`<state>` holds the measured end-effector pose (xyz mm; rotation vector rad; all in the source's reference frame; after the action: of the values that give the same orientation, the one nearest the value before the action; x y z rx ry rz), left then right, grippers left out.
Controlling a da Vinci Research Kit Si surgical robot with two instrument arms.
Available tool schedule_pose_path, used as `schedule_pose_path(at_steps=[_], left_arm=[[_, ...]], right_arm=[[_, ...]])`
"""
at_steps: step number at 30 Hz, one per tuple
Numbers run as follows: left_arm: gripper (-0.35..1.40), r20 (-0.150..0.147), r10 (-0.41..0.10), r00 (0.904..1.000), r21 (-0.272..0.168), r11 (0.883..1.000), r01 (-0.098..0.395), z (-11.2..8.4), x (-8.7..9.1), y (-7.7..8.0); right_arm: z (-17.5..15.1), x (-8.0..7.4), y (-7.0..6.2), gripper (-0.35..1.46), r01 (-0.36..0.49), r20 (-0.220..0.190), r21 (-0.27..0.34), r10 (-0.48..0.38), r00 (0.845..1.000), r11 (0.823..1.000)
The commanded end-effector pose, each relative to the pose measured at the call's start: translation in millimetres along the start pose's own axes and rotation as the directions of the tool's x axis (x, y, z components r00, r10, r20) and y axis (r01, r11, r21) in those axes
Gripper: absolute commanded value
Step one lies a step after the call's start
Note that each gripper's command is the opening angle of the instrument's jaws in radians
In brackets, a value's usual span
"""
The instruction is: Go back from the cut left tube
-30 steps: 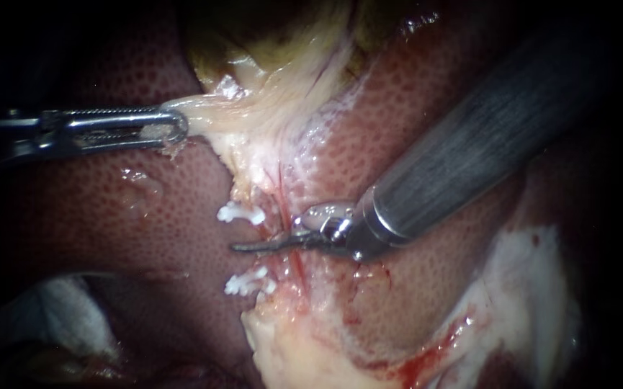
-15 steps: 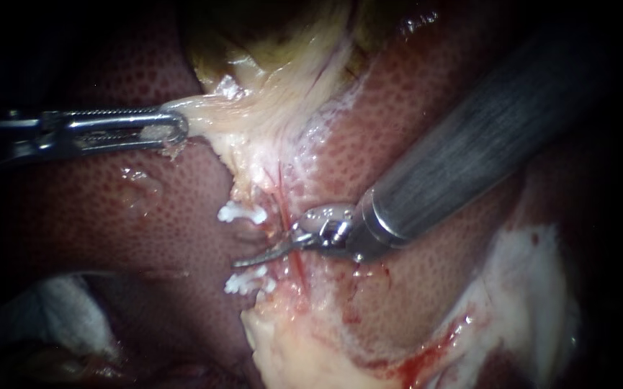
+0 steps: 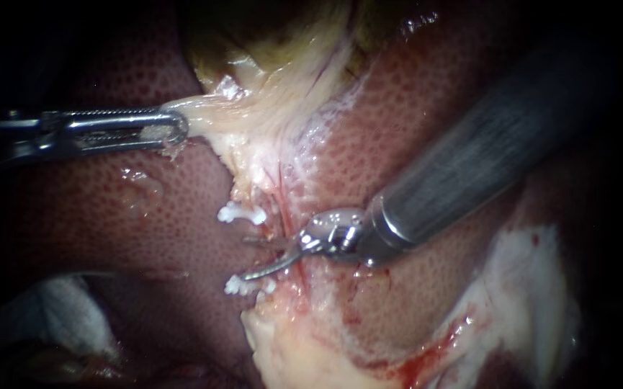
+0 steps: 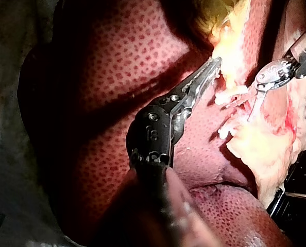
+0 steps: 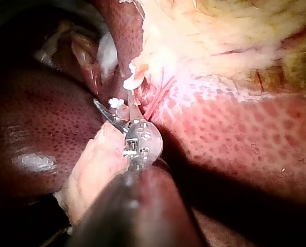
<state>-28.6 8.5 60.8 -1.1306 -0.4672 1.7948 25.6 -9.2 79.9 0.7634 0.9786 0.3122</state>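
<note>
- Found the right instrument (image 3: 243, 258) with its two thin blades spread in a narrow V, gripping nothing.
- Located the cut left tube (image 3: 252, 229) at the blades themselves, which lie in the gap between its two clips.
- Noted the upper clip (image 3: 241, 214) just above the upper blade, and the lower clip (image 3: 248, 284) just below the lower blade's tip, close to touching it.
- Noted a red streak (image 3: 282, 205) crossing behind the root of the blades.
- Found the left instrument (image 3: 178, 128) well apart from those blades, up and to their left. Jaws clamped on a strand of pale tissue (image 3: 217, 119) drawn out from the gallbladder (image 3: 253, 50).
- Saw the liver (image 3: 109, 209) on both sides of the blades.
- Compared with a second ago: blades then closed together and level between the two clips, now parted, the lower one dipped toward the lower clip. Hinge drawn slightly back along the shaft's line. Left instrument and its hold unchanged.
- Could not make out the tube's cut ends between the clips.
- Lost the left instrument's shaft in darkness at the edge.
- Could not judge contact between the lower blade and the lower clip from any view.
</note>
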Motion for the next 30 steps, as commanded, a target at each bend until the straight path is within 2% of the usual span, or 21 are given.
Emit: schedule_pose_path(at_steps=[1, 3, 7, 20, 24, 30], left_arm=[[-0.35, 0.0, 0.0, 1.0, 0.0, 1.0, 0.0, 0.0, 0.0, 0.0], [-0.35, 0.0, 0.0, 1.0, 0.0, 1.0, 0.0, 0.0, 0.0, 0.0], [-0.35, 0.0, 0.0, 1.0, 0.0, 1.0, 0.0, 0.0, 0.0, -0.1], [-0.35, 0.0, 0.0, 1.0, 0.0, 1.0, 0.0, 0.0, 0.0, -0.1], [-0.35, 0.0, 0.0, 1.0, 0.0, 1.0, 0.0, 0.1, 0.0, -0.1], [-0.35, -0.002, 0.002, 1.0, 0.005, 1.0, -0.002, 0.7, -0.5, 0.0]], right_arm=[[-0.6, -0.1, -0.3, 1.41, 0.02, -0.003, -0.021, -0.02, 1.0, 1.0], [-1.5, -0.4, -0.8, 1.43, 0.05, -0.005, -0.058, -0.051, 0.999, 0.997], [-4.6, -0.7, -1.4, 1.43, 0.1, -0.001, -0.091, -0.101, 0.995, 0.991], [-15.9, -0.2, -2.2, 1.43, 0.155, 0.013, -0.21, -0.155, 0.988, 0.965], [-17.7, 0.3, -2.6, 1.43, 0.161, 0.02, -0.235, -0.161, 0.987, 0.958], [-18.8, 0.8, -3.3, 1.43, 0.166, 0.028, -0.269, -0.165, 0.986, 0.949]])
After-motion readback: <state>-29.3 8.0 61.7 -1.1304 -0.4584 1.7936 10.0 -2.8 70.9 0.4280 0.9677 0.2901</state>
